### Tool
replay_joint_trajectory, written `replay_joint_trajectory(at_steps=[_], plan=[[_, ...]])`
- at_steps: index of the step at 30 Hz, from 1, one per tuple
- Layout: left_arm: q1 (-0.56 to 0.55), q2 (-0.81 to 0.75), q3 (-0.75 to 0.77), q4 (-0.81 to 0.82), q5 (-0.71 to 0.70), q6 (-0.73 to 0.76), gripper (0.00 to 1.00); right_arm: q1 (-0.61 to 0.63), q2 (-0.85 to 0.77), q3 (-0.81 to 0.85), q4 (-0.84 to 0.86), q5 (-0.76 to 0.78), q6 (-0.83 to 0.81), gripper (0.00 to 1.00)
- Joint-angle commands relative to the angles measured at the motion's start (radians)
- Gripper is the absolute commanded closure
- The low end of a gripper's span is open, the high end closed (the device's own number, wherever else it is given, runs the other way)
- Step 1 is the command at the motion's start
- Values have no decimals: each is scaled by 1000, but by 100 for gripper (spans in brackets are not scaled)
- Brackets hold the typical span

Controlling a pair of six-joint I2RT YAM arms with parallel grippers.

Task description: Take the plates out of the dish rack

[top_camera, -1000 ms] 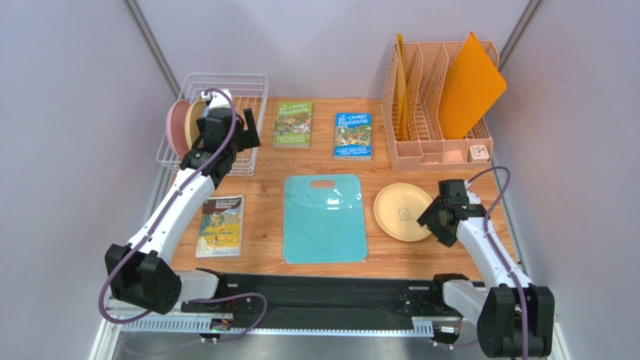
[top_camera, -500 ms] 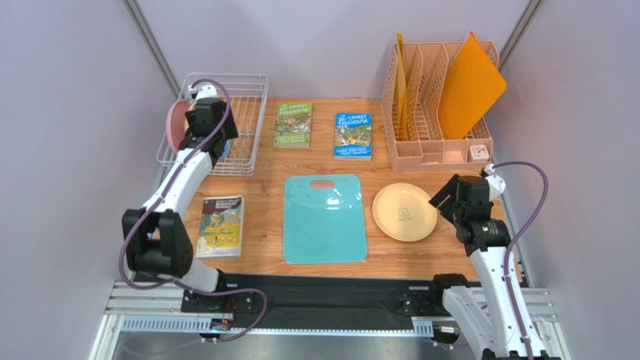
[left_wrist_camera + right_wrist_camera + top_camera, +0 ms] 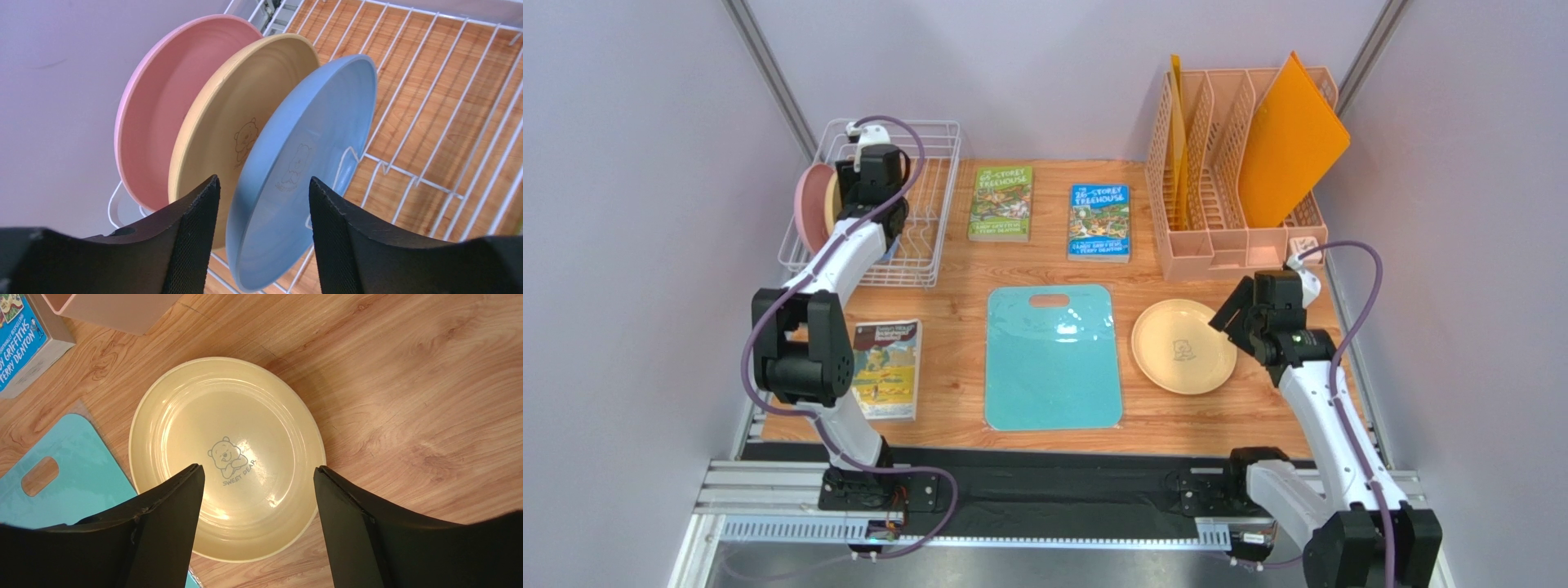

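Observation:
The white wire dish rack stands at the back left. The pink plate and the cream-tan plate stand upright in it. In the left wrist view the pink plate, the cream-tan plate and the blue plate stand on edge side by side over the rack's wires. My left gripper is open, its fingers either side of the blue plate's rim. The pale yellow plate lies flat on the table. My right gripper is open and empty above it.
A teal cutting board lies mid-table. Three books lie around it: one at the front left and two at the back. A peach file organizer with an orange folder stands at the back right.
My left arm has folded up and brought its gripper over the plates in the rack. My right gripper has lifted off the yellow plate's right edge and hovers open above it.

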Motion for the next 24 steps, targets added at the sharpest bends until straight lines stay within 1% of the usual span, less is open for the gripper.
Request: replay_joint_trajectory(at_steps=[1, 3, 4, 5, 6, 7, 8, 10, 11, 12, 15, 17, 18, 19, 21, 24], plan=[[4, 40, 47, 35, -66, 46, 44, 5, 40, 2, 76, -28, -19, 29], [4, 54, 46, 37, -77, 46, 48, 3, 55, 4, 88, -35, -21, 29], [4, 56, 44, 38, -79, 46, 51, 3, 60, 2, 91, -37, -24, 29], [4, 57, 43, 42, -80, 67, 60, 3, 67, 2, 96, -38, -22, 30], [4, 57, 40, 42, -83, 69, 64, 2, 71, 4, 97, -40, -22, 29], [4, 59, 40, 40, -88, 67, 71, 3, 72, 4, 99, -41, -22, 30], [4, 57, 40, 32, -91, 63, 84, 3, 75, 2, 102, -40, -22, 30], [4, 53, 38, 26, -96, 58, 91, 3, 77, -1, 105, -44, -21, 30], [2, 53, 38, 20, -97, 57, 98, 3, 77, -4, 107, -47, -21, 30], [2, 53, 38, 16, -106, 55, 100, 3, 77, -7, 107, -48, -22, 30], [-3, 42, 29, 17, -135, 54, 100, 3, 74, -19, 113, -52, -21, 30], [-10, 24, -3, 52, -154, 58, 100, 3, 74, -24, 114, -54, -21, 30], [-22, 17, -16, 72, -184, 69, 100, 3, 75, -25, 114, -55, -22, 30], [-33, 13, -26, 121, -209, 99, 100, 5, 77, -27, 113, -57, -22, 30], [-68, 8, -45, 172, -302, 144, 100, 2, 77, -30, 117, -61, -21, 30], [-111, 20, -56, 291, -439, 288, 100, 3, 78, -34, 119, -64, -22, 30]])
